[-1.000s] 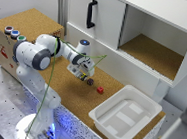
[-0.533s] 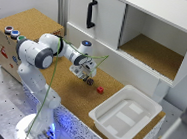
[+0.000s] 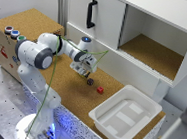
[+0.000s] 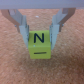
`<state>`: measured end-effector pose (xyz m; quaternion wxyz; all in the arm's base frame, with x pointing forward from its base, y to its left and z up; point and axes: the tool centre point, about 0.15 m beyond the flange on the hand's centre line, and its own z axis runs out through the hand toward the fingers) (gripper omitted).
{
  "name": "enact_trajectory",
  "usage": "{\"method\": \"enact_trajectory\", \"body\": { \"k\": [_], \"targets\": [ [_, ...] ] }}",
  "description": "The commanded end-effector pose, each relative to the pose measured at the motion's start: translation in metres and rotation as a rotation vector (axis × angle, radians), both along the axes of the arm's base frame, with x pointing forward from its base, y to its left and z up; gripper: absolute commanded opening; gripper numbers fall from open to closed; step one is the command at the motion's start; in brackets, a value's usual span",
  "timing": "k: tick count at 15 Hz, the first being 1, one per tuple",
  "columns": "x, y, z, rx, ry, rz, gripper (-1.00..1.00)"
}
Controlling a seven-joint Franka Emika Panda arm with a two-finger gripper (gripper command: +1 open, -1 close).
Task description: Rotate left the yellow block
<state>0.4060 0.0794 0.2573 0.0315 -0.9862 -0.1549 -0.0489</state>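
Note:
The yellow block (image 4: 40, 44) is a small bright cube with a dark "N" on one face and a dash on the face beside it. In the wrist view it sits between my two fingers (image 4: 23, 26), which press on its two sides, over the cork surface. My gripper (image 4: 41, 31) is shut on it. In the exterior view my gripper (image 3: 84, 70) hangs low over the cork counter, and the yellow block is hidden beneath it.
A dark purple cube (image 3: 89, 81) and a red cube (image 3: 100, 90) lie on the cork toward the exterior view's right of the gripper. A white tray (image 3: 125, 117) stands further right. The white cabinet (image 3: 103, 22) rises behind.
The gripper has risen very slightly from the counter; the purple and red cubes have stayed put.

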Motion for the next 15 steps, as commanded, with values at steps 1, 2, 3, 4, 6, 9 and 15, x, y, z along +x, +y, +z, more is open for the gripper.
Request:
{"method": "enact_trajectory", "body": {
  "k": [1,2,3,4,6,9,15],
  "targets": [
    [-0.024,0.018,0.016,-0.132,0.025,0.423,-1.00],
    [-0.027,0.018,0.015,-0.155,0.009,0.510,-1.00],
    [-0.027,0.016,0.011,-0.182,-0.016,0.597,-1.00],
    [-0.023,0.012,0.003,-0.188,-0.016,0.657,-1.00],
    [-0.009,0.003,-0.008,-0.213,-0.042,0.795,-1.00],
    [-0.001,0.002,-0.014,-0.201,-0.040,0.976,-1.00],
    [-0.009,0.021,-0.025,-0.129,-0.055,1.223,-1.00]
  ]
}}
